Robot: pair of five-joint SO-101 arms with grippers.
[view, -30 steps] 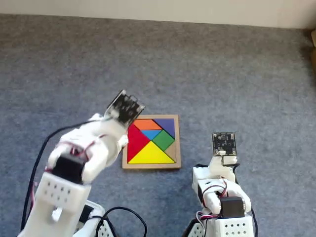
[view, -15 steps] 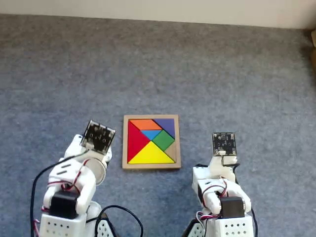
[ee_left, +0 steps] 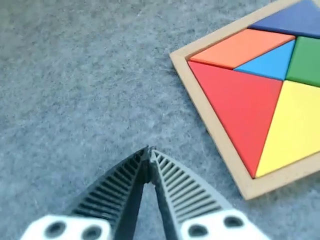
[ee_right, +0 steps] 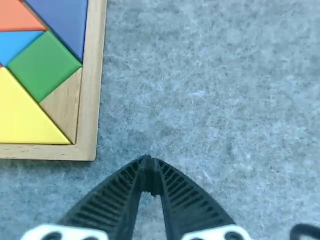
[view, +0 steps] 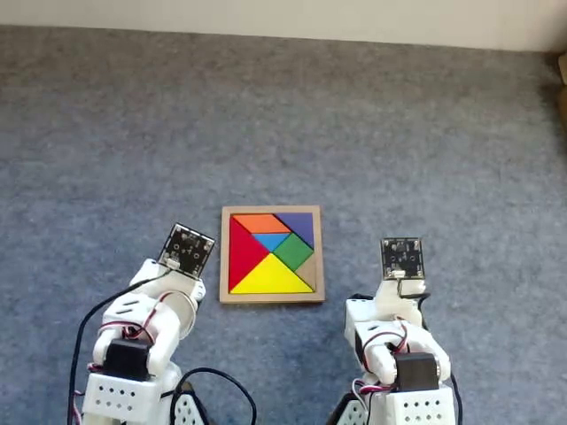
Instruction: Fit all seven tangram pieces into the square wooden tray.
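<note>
The square wooden tray [view: 270, 297] lies on the grey carpet between my two arms. It holds a red triangle [view: 243, 252], a yellow triangle [view: 270, 278], a green square [view: 292, 251], a small blue triangle [view: 271, 240], an orange piece [view: 259, 223] and a purple triangle [view: 299, 226]. A wood-coloured triangle [ee_right: 62, 107] fills the last corner gap; I cannot tell if it is a piece or bare floor. My left gripper [ee_left: 149, 150] is shut and empty over the carpet beside the tray's red side [ee_left: 235, 102]. My right gripper [ee_right: 148, 161] is shut and empty near the tray's corner [ee_right: 87, 150].
Grey carpet runs all round the tray. The left arm [view: 146, 319] is folded back at the near left and the right arm [view: 394, 345] at the near right. A pale wall strip borders the far edge.
The left arm has drawn back from over the tray's left edge toward its base and folded low. The right arm and the pieces have not moved.
</note>
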